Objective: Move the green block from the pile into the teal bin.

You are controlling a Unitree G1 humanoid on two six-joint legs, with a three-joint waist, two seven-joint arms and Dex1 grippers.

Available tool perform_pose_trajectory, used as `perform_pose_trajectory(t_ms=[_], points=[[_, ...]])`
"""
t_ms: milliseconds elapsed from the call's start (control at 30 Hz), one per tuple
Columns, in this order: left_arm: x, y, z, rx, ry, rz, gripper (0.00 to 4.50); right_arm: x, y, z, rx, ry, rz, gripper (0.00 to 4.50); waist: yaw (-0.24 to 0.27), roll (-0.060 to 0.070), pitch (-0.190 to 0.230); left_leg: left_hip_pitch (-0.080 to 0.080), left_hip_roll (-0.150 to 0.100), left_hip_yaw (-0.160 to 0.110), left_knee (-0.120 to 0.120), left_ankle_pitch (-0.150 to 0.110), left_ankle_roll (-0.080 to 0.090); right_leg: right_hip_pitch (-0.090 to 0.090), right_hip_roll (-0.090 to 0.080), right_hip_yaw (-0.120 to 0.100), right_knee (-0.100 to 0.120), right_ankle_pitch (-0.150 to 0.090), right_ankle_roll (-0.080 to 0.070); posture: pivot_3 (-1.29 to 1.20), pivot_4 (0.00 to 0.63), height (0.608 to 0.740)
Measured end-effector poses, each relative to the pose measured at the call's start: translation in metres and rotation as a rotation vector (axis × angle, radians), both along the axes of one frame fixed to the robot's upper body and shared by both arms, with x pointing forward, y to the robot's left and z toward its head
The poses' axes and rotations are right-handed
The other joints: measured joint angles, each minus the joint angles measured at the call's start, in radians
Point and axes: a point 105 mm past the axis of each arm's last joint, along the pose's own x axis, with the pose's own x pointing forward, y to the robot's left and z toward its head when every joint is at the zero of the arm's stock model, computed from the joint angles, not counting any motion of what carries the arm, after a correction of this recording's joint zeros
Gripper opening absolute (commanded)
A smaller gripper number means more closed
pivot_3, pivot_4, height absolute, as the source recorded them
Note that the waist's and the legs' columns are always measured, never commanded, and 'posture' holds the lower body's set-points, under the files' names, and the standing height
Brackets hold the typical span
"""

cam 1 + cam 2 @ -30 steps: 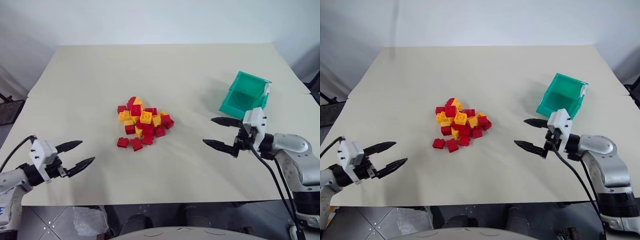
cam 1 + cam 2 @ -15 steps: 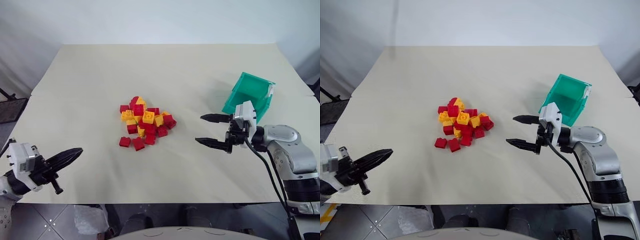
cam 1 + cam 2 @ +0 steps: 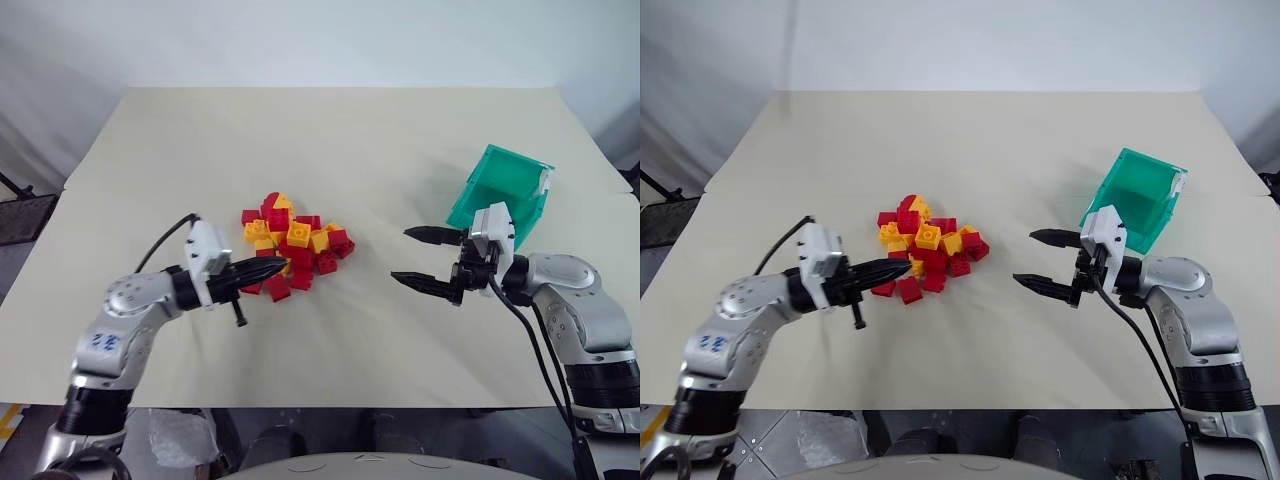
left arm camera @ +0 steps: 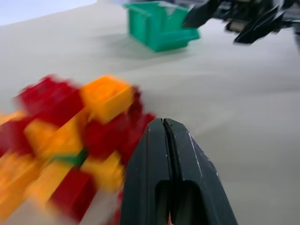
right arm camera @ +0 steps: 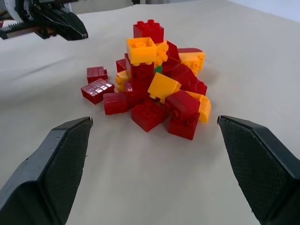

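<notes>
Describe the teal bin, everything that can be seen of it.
The teal bin is a small open-topped box that looks like glossy, slightly see-through plastic, with a white tab at its far right corner. Its front is cut low and sloped. It sits on the tan table at the robot's right, upright, turned at an angle, opening facing up. Nothing can be seen inside it. The right gripper hangs just in front of it, apart.
</notes>
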Motion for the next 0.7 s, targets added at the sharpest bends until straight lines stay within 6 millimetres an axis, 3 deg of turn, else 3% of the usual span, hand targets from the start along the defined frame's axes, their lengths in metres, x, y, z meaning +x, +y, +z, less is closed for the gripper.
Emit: perform_pose_trajectory(t_ms=[100,333,500,700], points=[[0.028,-0.011,-0.009,0.005,0.004,0.036,0.02,-0.002,0.001,-0.001,0.009,-0.01,-0.012,4.5,0.007,0.0,0.0,0.001,0.0,0.0,0.001,0.001,0.0,0.002,0.001,0.001,0.0,0.001,0.001,0.0,0.15,0.74],[0.065,-0.01,-0.023,0.027,-0.013,0.133,0.02,-0.005,-0.002,-0.002,0.017,-0.022,-0.052,4.5,0.005,0.0,0.0,0.0,0.0,0.0,0.001,0.001,0.0,0.001,0.001,0.0,0.0,0.001,0.001,0.0,0.15,0.74],[0.084,0.006,-0.02,0.016,-0.042,0.23,0.02,-0.006,-0.005,-0.001,0.02,-0.033,-0.077,4.5,0.005,0.0,0.0,0.0,0.0,0.0,0.001,0.001,0.0,0.001,0.001,0.0,0.0,0.001,0.001,0.0,0.15,0.74],[0.087,0.021,-0.007,-0.011,-0.07,0.269,0.02,-0.007,-0.005,0.0,0.021,-0.039,-0.085,4.5,0.006,0.0,0.0,0.0,0.0,-0.001,0.001,0.001,0.0,0.001,0.001,0.0,0.0,0.001,0.002,0.0,0.15,0.74]])
